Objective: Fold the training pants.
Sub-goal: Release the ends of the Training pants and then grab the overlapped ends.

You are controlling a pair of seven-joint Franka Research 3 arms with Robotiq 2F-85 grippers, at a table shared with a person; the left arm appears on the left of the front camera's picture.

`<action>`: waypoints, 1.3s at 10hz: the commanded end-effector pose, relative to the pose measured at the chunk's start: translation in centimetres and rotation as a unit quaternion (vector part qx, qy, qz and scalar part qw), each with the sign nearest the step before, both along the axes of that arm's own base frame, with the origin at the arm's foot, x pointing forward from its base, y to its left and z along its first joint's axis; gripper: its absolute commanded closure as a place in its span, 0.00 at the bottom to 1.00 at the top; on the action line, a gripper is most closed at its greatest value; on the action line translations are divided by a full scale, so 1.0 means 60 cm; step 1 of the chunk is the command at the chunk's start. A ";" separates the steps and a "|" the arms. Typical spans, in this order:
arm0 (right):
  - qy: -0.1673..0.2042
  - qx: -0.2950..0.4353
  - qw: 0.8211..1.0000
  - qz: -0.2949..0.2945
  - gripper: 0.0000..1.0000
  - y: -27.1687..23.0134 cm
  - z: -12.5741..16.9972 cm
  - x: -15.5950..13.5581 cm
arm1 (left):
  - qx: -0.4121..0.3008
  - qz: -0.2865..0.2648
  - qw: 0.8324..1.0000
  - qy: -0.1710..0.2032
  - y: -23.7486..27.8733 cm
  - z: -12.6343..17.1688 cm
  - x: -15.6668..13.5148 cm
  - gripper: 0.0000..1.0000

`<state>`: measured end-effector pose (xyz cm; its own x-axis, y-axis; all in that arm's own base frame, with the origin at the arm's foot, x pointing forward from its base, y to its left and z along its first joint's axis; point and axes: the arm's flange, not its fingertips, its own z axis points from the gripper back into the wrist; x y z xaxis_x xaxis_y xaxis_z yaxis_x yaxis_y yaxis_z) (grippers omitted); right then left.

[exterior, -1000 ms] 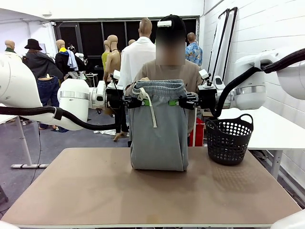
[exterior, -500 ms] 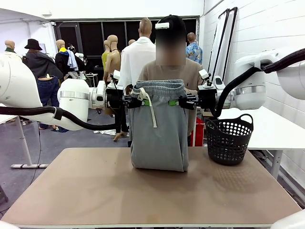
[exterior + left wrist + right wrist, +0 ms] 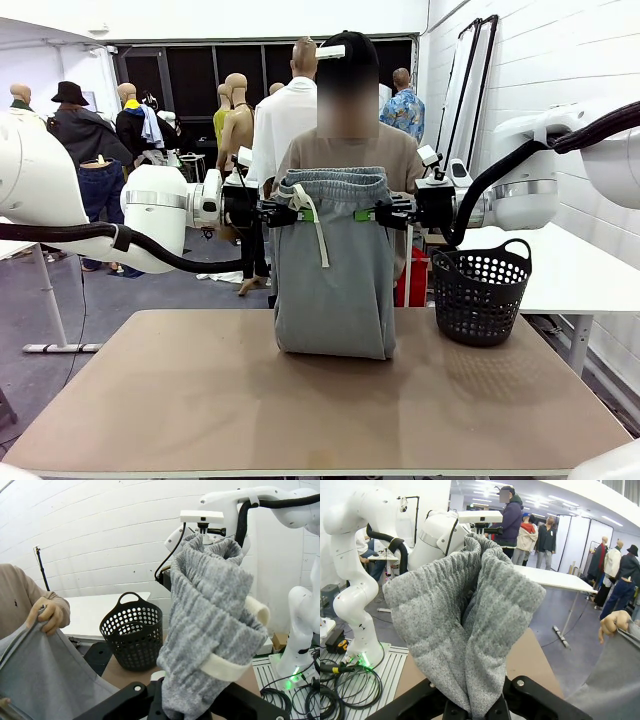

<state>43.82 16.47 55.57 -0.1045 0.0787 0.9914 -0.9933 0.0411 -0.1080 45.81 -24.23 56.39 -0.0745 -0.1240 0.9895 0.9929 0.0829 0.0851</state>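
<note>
Tan tabletop (image 3: 200, 400), grey jersey training pants (image 3: 333, 290) hanging (fold touching it), left pincer (image 3: 304, 214), right pincer (image 3: 363, 214) pinching gathered waistband (image 3: 333, 183).

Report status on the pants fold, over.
Left gripper and right gripper both shut on the training pants at the waistband. Pants hanging over the table; person's hand grips grey fabric behind. Basket stands clear, off right.
</note>
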 end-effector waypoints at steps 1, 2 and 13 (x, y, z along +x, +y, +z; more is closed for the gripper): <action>-0.002 0.003 1.000 0.006 1.00 0.002 0.004 -0.003 | -0.012 0.003 1.000 -0.012 -0.001 0.002 -0.007 1.00; -0.002 0.003 1.000 0.006 1.00 0.002 0.004 -0.003 | -0.012 0.003 1.000 -0.012 -0.001 0.002 -0.007 1.00; -0.002 0.003 1.000 0.006 1.00 0.002 0.004 -0.003 | -0.012 0.003 1.000 -0.012 -0.001 0.002 -0.007 1.00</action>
